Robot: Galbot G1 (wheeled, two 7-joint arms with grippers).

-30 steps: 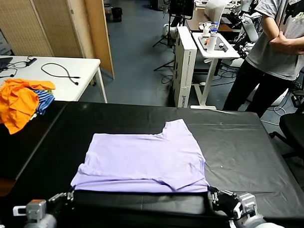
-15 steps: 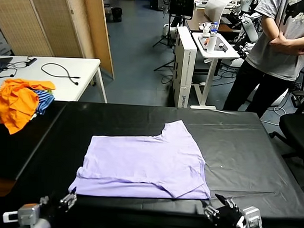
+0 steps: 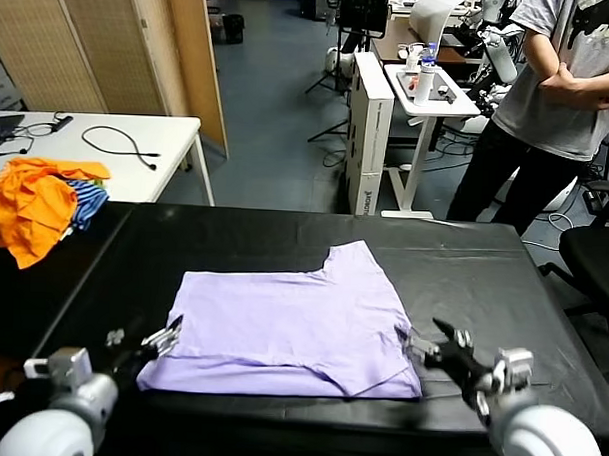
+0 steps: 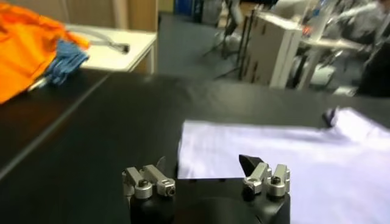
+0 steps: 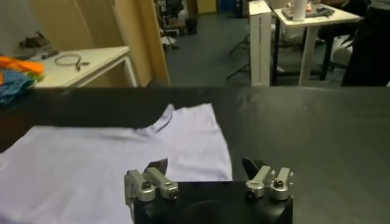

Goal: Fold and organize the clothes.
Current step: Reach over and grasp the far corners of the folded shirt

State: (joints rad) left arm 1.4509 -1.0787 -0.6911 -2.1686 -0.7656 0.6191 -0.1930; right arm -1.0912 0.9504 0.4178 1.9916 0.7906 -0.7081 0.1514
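Observation:
The clothes, one pale lavender T-shirt [image 3: 291,323], lie folded flat in the middle of the black table [image 3: 483,279], with one sleeve pointing to the far side. My left gripper [image 3: 141,337] hovers open just off the shirt's near left corner, holding nothing. Off the near right corner my right gripper [image 3: 432,345] hovers open and empty as well. In the left wrist view the left gripper [image 4: 206,163] faces the T-shirt [image 4: 292,164] edge. The right wrist view shows the right gripper [image 5: 205,164] over the T-shirt [image 5: 116,161] edge.
Bright orange garments with a blue-striped piece [image 3: 37,204] lie at the far left of the table. Behind them stands a white table [image 3: 137,142] with a cable. A person [image 3: 559,97], a white cart [image 3: 429,92] and a black chair [image 3: 599,258] are beyond the far right.
Both grippers have opened, let go of the shirt's near corners and risen forward beside the shirt. The shirt's near edge now lies flat.

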